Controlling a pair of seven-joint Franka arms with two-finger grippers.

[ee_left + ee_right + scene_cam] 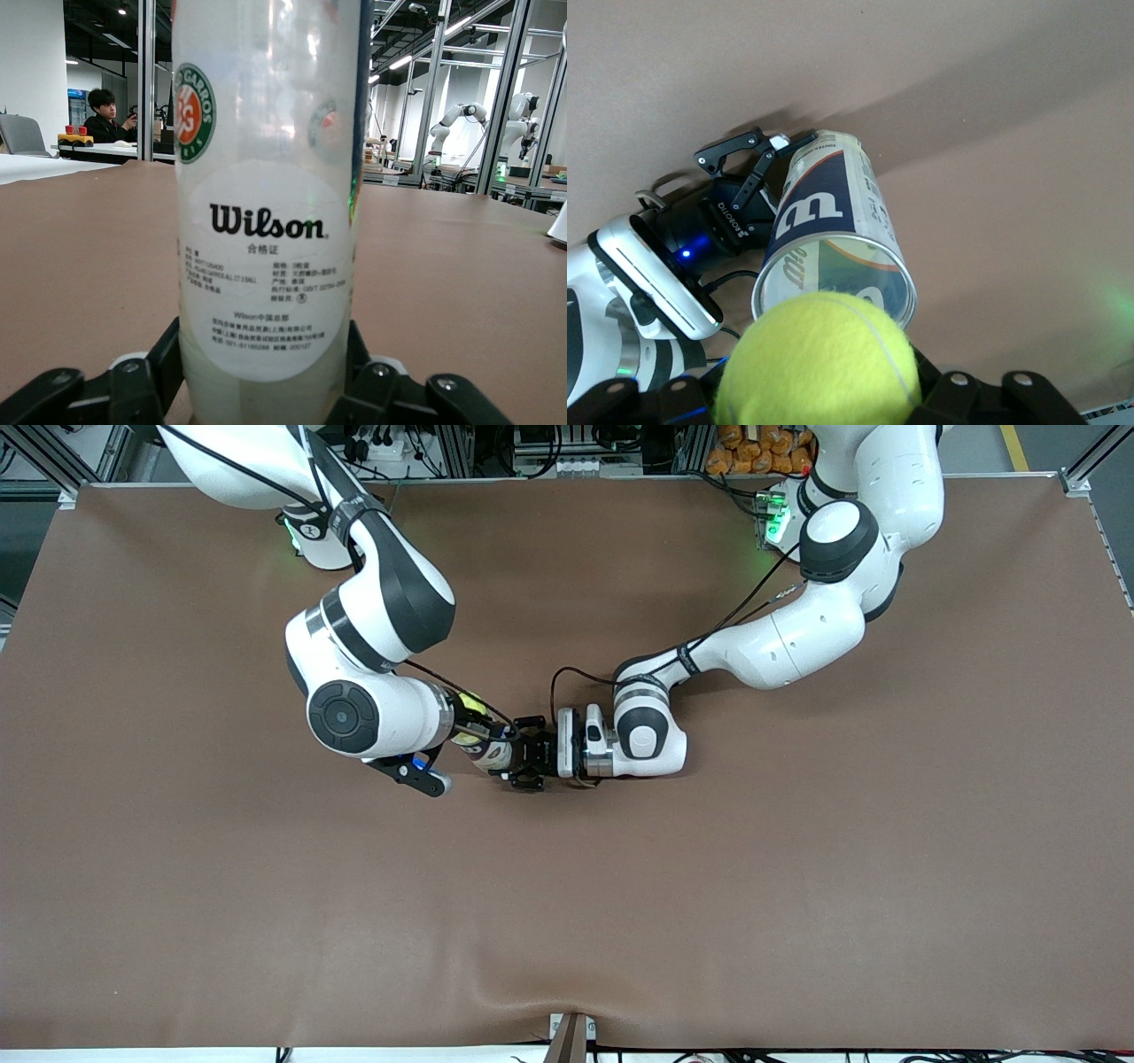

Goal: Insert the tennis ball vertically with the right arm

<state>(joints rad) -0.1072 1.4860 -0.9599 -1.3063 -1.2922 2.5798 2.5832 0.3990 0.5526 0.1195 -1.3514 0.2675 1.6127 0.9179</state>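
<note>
A clear Wilson tennis-ball can (493, 755) stands upright on the brown table, mid-table. My left gripper (521, 762) is shut on its lower part, one black finger on each side of the can (266, 204). The right wrist view looks down into the can's open mouth (833, 270), with the left gripper (766, 146) at its base. My right gripper (819, 394) is letting go of a yellow tennis ball (819, 363) just over that mouth. From the front, the ball (470, 706) peeks out beside the right wrist (372, 716).
The brown mat (567, 903) covers the whole table, with a raised fold at its front edge (567, 1005). The right arm's black camera bracket (416, 773) hangs low beside the can. Both arm bases and cables stand along the edge where the robots are.
</note>
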